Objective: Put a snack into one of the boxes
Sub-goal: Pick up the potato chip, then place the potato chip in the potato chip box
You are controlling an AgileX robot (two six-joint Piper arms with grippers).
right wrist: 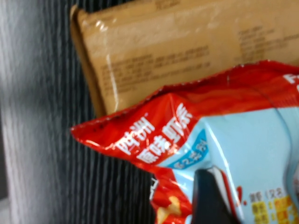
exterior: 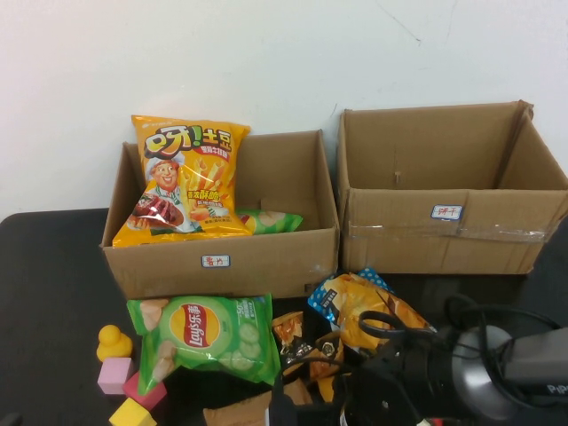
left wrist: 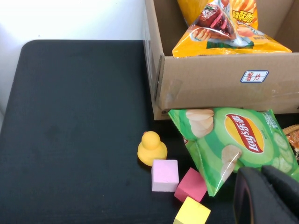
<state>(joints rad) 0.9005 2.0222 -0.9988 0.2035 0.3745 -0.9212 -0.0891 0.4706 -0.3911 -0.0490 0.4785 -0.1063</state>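
Two open cardboard boxes stand at the back. The left box [exterior: 222, 262] holds an orange chips bag [exterior: 182, 182] and a green bag [exterior: 271, 220]; the right box [exterior: 444, 231] shows nothing inside. A green Lay's bag [exterior: 209, 333] and an orange and blue bag [exterior: 364, 306] lie in front. My right gripper [right wrist: 219, 182] is low at the table's front right, shut on a red and light-blue snack bag [right wrist: 187, 135]; one dark finger [right wrist: 208, 200] shows against it. My left gripper [left wrist: 264, 193] is shut and empty, well short of the Lay's bag [left wrist: 233, 140].
A yellow duck [left wrist: 152, 148] and pink [left wrist: 165, 175], red [left wrist: 191, 184] and yellow [left wrist: 191, 212] blocks sit left of the Lay's bag. A brown flat packet [right wrist: 159, 51] lies behind the red bag. Small brown snack packets [exterior: 297, 342] lie at the front centre.
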